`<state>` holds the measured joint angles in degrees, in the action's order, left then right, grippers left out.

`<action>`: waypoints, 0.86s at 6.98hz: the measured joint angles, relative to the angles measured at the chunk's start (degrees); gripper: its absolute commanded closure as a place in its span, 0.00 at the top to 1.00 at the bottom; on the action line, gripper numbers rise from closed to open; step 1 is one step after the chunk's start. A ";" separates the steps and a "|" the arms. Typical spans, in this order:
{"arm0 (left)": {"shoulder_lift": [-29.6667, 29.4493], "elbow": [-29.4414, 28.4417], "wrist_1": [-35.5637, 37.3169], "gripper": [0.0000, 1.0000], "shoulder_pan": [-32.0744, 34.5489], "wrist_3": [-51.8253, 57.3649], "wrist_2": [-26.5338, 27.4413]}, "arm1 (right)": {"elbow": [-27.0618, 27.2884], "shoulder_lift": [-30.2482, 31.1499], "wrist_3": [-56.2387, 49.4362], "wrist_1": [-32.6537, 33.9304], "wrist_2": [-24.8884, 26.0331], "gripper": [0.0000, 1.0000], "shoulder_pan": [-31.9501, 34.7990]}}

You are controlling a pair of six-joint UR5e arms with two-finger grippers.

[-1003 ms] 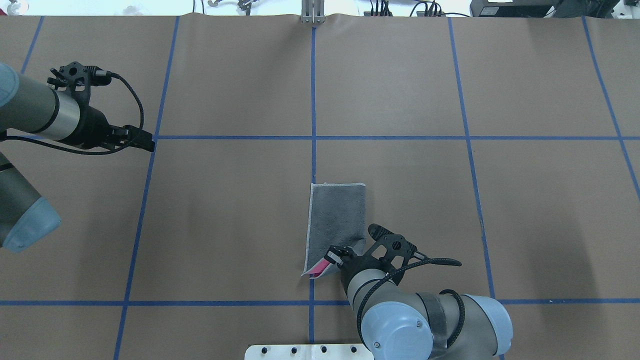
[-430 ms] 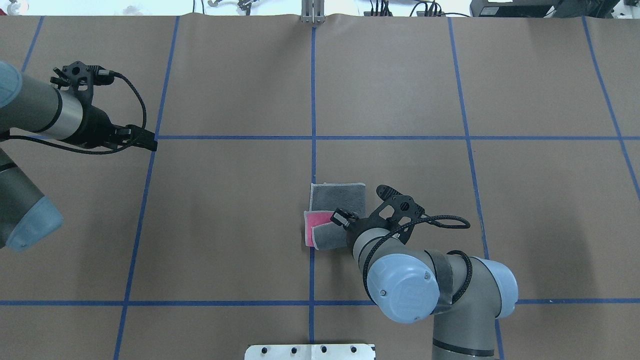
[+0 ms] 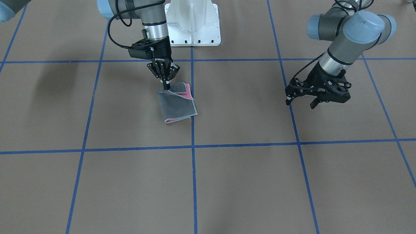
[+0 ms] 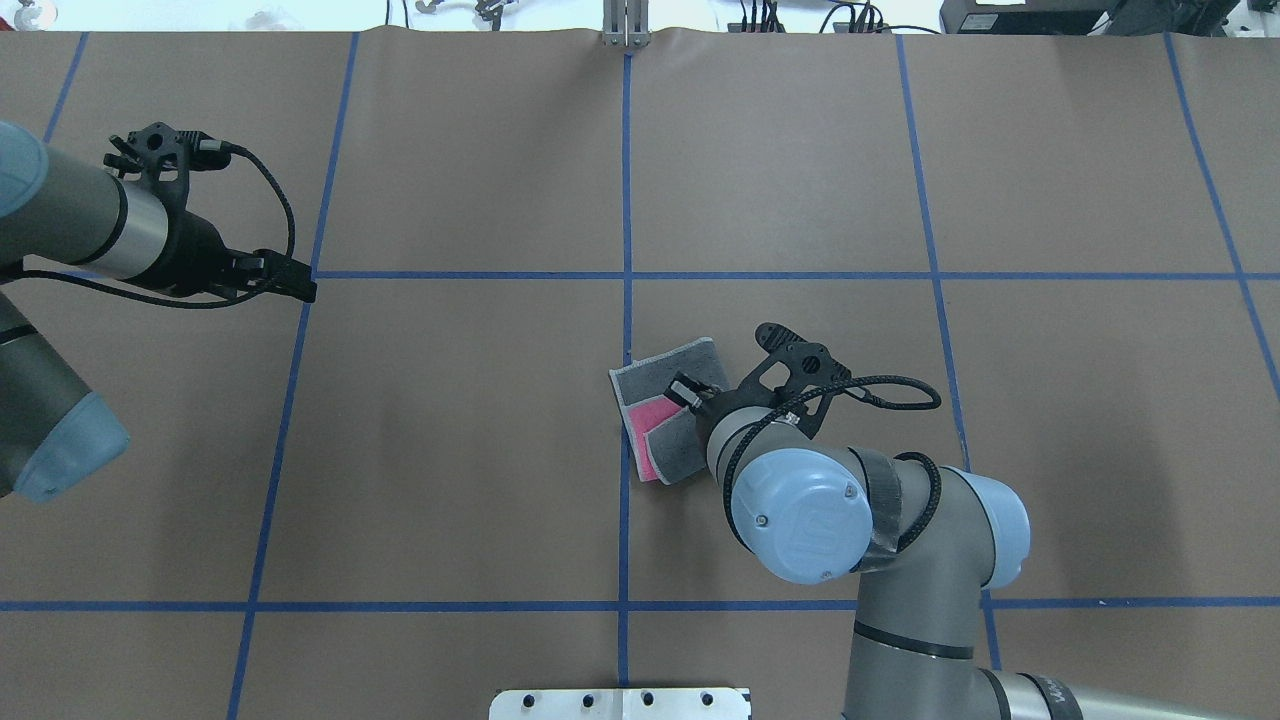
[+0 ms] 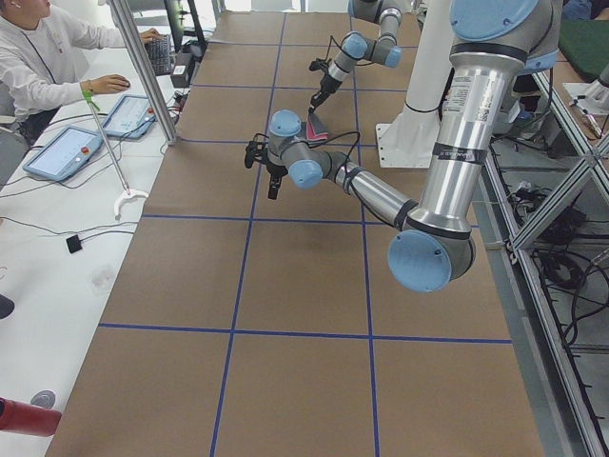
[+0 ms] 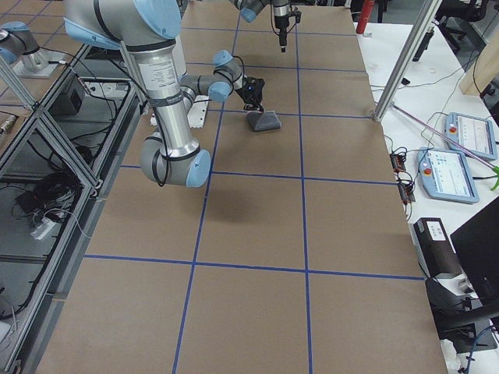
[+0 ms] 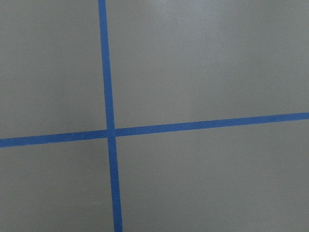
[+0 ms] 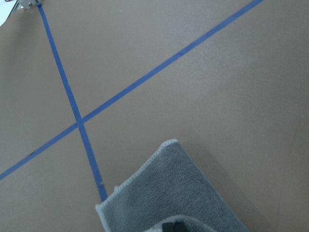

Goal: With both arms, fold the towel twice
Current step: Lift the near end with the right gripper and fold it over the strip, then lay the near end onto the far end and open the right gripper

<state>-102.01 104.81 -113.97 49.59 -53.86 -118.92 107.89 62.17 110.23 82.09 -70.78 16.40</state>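
The towel (image 4: 660, 372) lies near the table's middle, partly folded over itself, dark grey face up with a pink strip (image 4: 653, 412) showing. In the front-facing view the towel (image 3: 177, 109) is a skewed rectangle with pink at its edges. My right gripper (image 4: 686, 390) is shut on the towel's lifted edge, fingers pointing down (image 3: 166, 87). The right wrist view shows a grey corner with its light border (image 8: 169, 188). My left gripper (image 3: 300, 103) is open and empty, hovering far to the left over a tape crossing (image 4: 303, 290).
The brown table cover carries a blue tape grid (image 4: 626, 275). The white bolted pedestal (image 3: 193, 19) stands at the robot's side of the table. A metal bracket (image 4: 625, 35) sits at the far edge. An operator (image 5: 38, 57) with tablets sits beside the table.
My right gripper has carried the towel's near end away from the robot and over the far half, turning pink up. The towel has skewed and shifted. The left arm barely moved.
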 measured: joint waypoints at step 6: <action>0.03 -0.19 -0.03 1.00 -0.02 0.13 0.00 | -9.39 -7.78 -3.50 -0.45 -3.09 0.00 4.39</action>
<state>-101.98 104.61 -113.99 49.57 -53.73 -118.92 98.50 54.39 106.72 81.64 -73.87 20.79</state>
